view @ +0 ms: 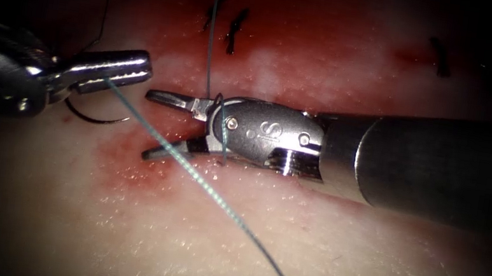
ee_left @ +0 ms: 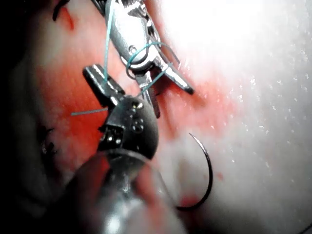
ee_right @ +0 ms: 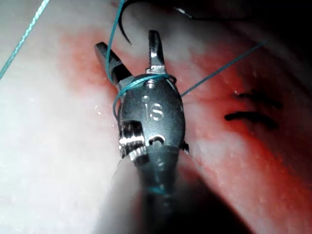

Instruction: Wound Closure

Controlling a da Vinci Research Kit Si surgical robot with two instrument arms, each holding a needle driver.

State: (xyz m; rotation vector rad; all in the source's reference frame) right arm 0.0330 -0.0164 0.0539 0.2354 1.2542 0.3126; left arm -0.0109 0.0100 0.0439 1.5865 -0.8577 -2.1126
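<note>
Needle loose on tissue, thread looped round right tool

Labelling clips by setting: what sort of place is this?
Likely a bench suturing practice setup: pale tissue with red fluid, two wristed tools, right tool open with thread looped round, left tool gripping thread, needle lying free.

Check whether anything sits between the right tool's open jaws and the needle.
Yes: the thread crosses in front of the right tool and loops around its wrist. The needle lies free on the tissue under the left tool, which is shut on the thread, left of the open jaws.
</note>
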